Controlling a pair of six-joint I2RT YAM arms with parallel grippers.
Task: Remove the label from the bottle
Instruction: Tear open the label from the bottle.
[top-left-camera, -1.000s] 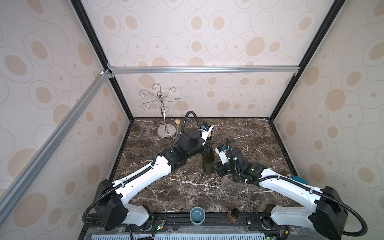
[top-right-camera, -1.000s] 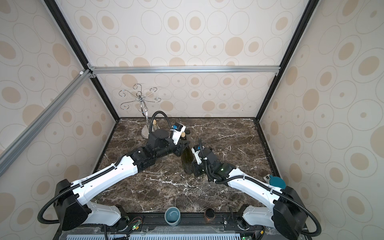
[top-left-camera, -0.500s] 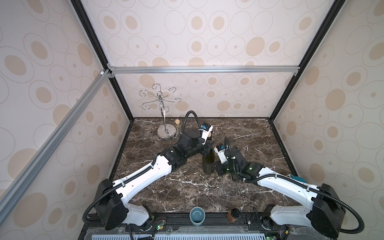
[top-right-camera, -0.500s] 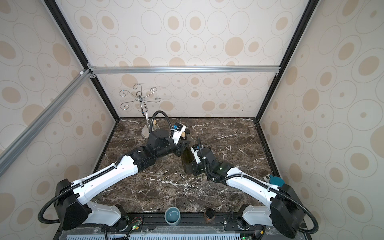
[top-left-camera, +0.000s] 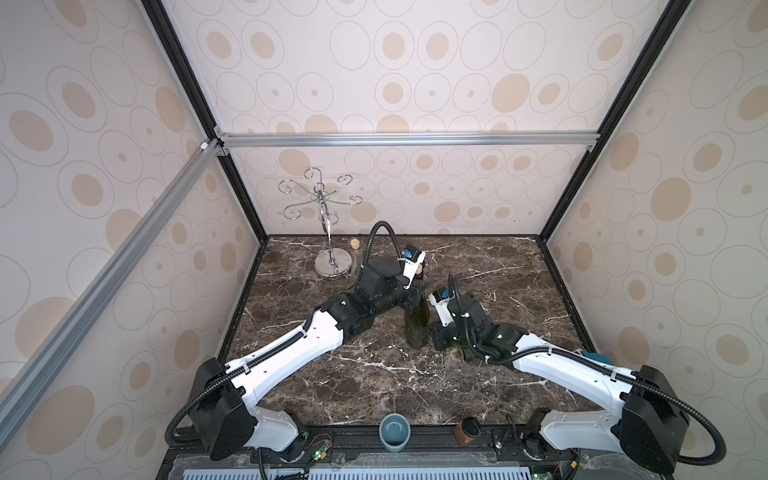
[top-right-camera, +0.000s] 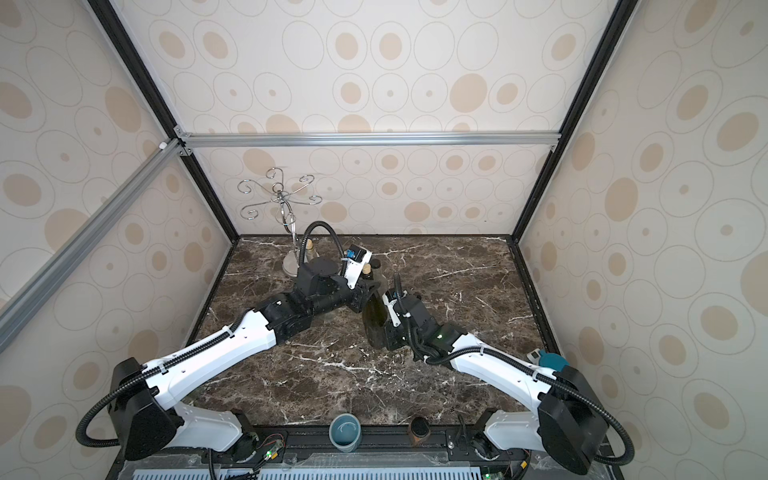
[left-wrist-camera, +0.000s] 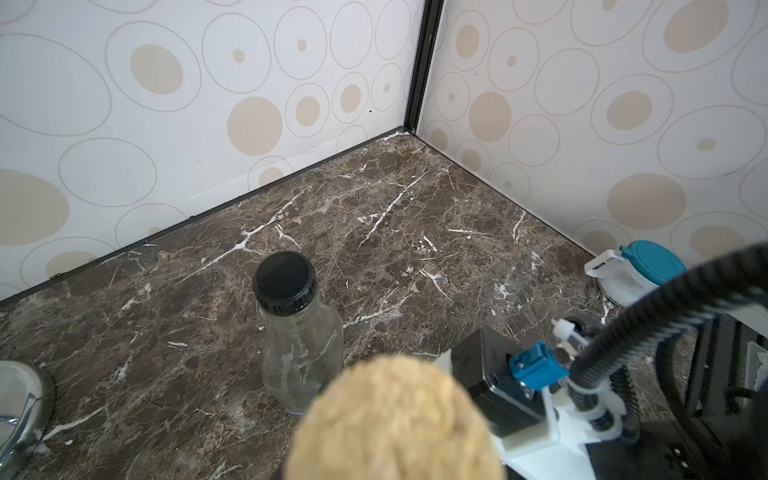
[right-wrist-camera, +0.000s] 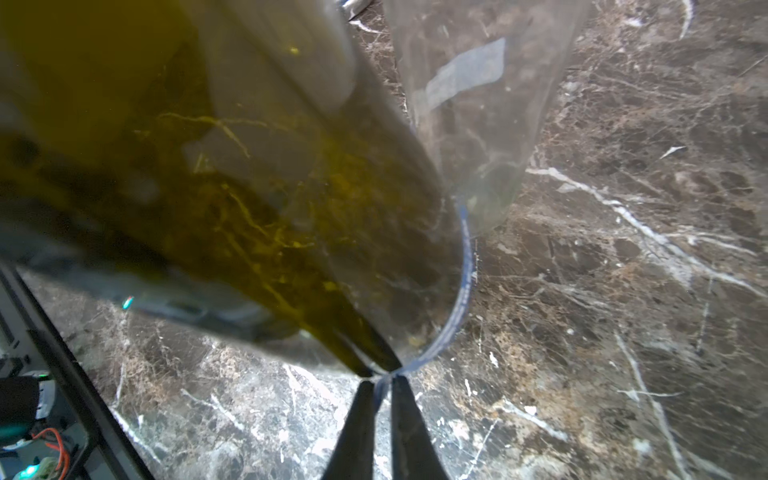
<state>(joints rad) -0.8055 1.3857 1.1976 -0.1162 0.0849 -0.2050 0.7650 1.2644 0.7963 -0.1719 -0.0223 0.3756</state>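
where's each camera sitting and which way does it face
Top views: high at the front, looking down and back at table, left arm, right arm, bottle.
Left wrist: above the cork, facing the far right corner; right arm shows, own fingers do not.
Right wrist: behind the right gripper, facing the bottle's base and the pinched label.
Shared: both wrists see the clear bottle.
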